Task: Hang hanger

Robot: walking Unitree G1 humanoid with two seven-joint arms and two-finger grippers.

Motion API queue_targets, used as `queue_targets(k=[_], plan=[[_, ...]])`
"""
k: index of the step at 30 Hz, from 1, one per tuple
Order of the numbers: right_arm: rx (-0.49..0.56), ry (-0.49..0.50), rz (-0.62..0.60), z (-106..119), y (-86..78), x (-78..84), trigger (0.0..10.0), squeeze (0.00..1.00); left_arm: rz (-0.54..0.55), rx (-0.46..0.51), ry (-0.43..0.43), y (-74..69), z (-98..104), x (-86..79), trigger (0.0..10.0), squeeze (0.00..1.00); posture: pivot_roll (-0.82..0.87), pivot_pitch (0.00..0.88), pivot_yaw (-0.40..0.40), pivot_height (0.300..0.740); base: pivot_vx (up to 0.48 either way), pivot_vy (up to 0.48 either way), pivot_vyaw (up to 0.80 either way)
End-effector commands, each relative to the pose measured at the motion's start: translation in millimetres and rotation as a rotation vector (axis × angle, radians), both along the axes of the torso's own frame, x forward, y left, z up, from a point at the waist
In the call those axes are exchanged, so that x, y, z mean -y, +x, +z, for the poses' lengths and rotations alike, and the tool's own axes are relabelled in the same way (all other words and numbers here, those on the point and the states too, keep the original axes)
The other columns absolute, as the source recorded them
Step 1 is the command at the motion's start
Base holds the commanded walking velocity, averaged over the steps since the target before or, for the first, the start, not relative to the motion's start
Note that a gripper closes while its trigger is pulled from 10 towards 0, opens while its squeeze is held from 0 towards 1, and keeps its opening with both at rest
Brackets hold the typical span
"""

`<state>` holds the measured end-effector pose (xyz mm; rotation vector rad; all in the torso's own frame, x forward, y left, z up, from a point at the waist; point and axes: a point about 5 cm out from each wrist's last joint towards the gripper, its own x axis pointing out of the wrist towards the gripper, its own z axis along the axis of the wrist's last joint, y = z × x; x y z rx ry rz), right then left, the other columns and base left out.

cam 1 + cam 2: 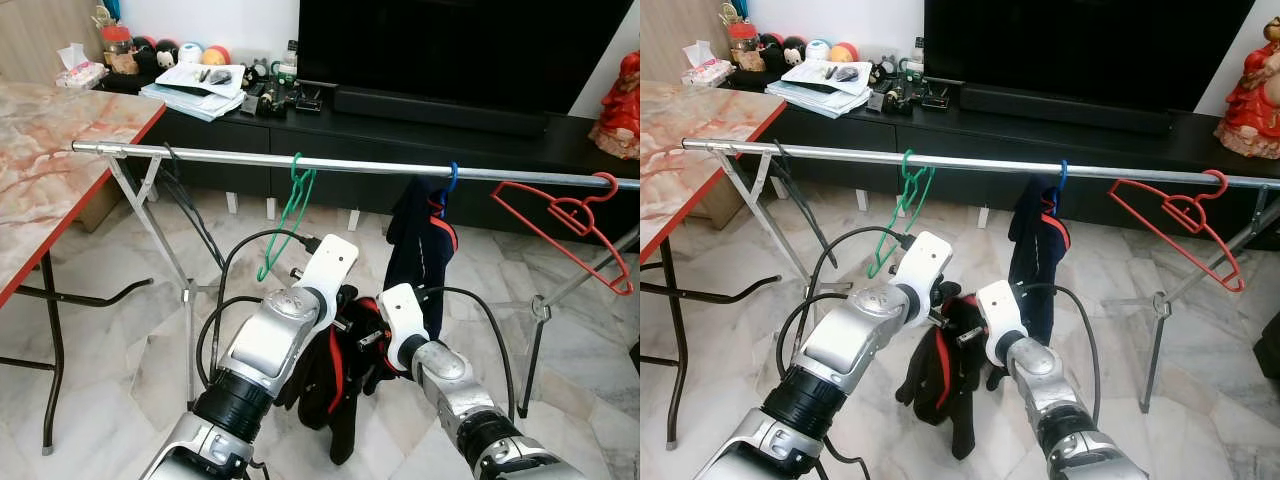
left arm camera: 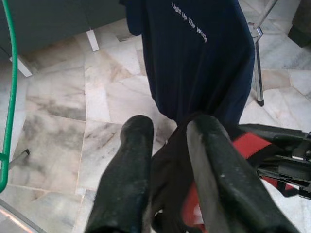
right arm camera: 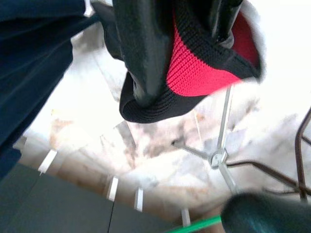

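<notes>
Printed white lettering on navy shirt (image 2: 194, 63) readable from left wrist cam; ribbed red-and-black knit cuff close up from right wrist. Four hangers on steel rail (image 1: 330, 163): black, green wire (image 1: 285, 225), blue (under shirt) (image 1: 452, 180), red plastic (image 1: 570, 225). Left gripper (image 2: 165, 174) open at black/red garment (image 1: 335, 390); right gripper (image 3: 187, 58) clamped on same cloth, below rail.

Green wire hanger (image 1: 285, 222), bare, hooked on the silver rail (image 1: 250, 157) and hanging slanted. Blue hanger (image 1: 450, 184) farther right on the rail, carrying a dark navy shirt (image 1: 420, 255). Red hanger (image 1: 570, 228) near the right end, bare and tilted.
</notes>
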<state>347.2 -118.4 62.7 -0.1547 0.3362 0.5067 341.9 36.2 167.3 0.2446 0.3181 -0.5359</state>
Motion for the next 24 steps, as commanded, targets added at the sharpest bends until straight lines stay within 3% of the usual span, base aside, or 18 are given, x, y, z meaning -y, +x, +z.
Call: queue_targets(k=[1,7,11,13,14,16,17,20,21,22,23,24], plan=[[-0.027,-0.035,-0.012,-5.6,-2.6,6.7,0.0,0.0,-0.01,0.013,0.023,-3.1,-1.9,-1.5,10.0,1.0,0.07,0.11,-0.099,0.721,0.0,0.0,0.0],[-0.073,-0.273,0.017,-21.2,-10.7,24.1,0.0,0.0,0.011,0.0,0.089,-6.1,-15.5,-22.1,10.0,1.0,0.06,0.112,-0.101,0.721,0.0,0.0,0.0],[-0.07,-0.554,0.0,-30.0,-15.0,45.0,0.0,0.0,0.073,-0.009,0.123,-4.4,-28.5,-47.8,10.0,1.0,0.06,0.112,-0.101,0.721,0.0,0.0,0.0],[-0.081,-0.56,-0.04,-31.5,-16.0,49.8,0.0,0.0,0.094,-0.025,0.122,-4.3,-34.7,-55.8,10.0,1.0,0.06,0.111,-0.1,0.721,0.0,0.0,0.0],[-0.099,-0.534,-0.117,-33.9,-18.0,57.5,0.0,0.0,0.11,-0.03,0.168,-5.5,-50.1,-71.4,10.0,0.0,0.06,0.11,-0.099,0.721,0.0,0.0,0.0],[-0.114,-0.482,-0.16,-35.6,-19.6,60.0,0.0,0.0,0.128,-0.048,0.205,-7.7,-62.8,-82.4,10.0,0.0,0.06,0.109,-0.099,0.721,0.0,0.0,0.0],[-0.163,-0.288,-0.238,-39.9,-23.5,57.7,0.0,0.0,0.173,-0.087,0.218,-12.8,-83.4,-98.7,10.0,0.0,0.06,0.105,-0.097,0.721,0.0,0.0,0.0],[-0.224,-0.113,-0.324,-46.9,-29.7,58.2,0.0,0.0,0.213,-0.12,0.213,-21.3,-104.2,-114.0,10.0,0.0,0.06,0.103,-0.096,0.721,0.0,0.0,0.0],[-0.295,-0.003,-0.414,-58.3,-40.7,64.3,1.0,0.0,0.267,-0.167,0.186,-33.9,-128.0,-129.5,10.0,0.0,0.06,0.1,-0.095,0.721,0.0,0.0,0.0],[-0.321,0.037,-0.448,-63.1,-45.5,66.5,1.0,0.0,0.29,-0.185,0.182,-40.1,-137.4,-135.8,10.0,0.0,0.07,0.095,-0.091,0.721,0.0,0.0,0.0],[-0.343,0.071,-0.477,-67.2,-50.0,68.5,8.8,0.0,0.304,-0.205,0.198,-46.9,-146.9,-141.4,10.0,0.0,0.07,0.093,-0.09,0.721,0.0,0.0,0.0],[-0.356,0.091,-0.495,-69.8,-52.6,69.4,8.8,0.0,0.31,-0.215,0.21,-51.4,-153.1,-145.1,10.0,0.0,0.07,0.089,-0.086,0.721,0.0,0.0,0.0]])
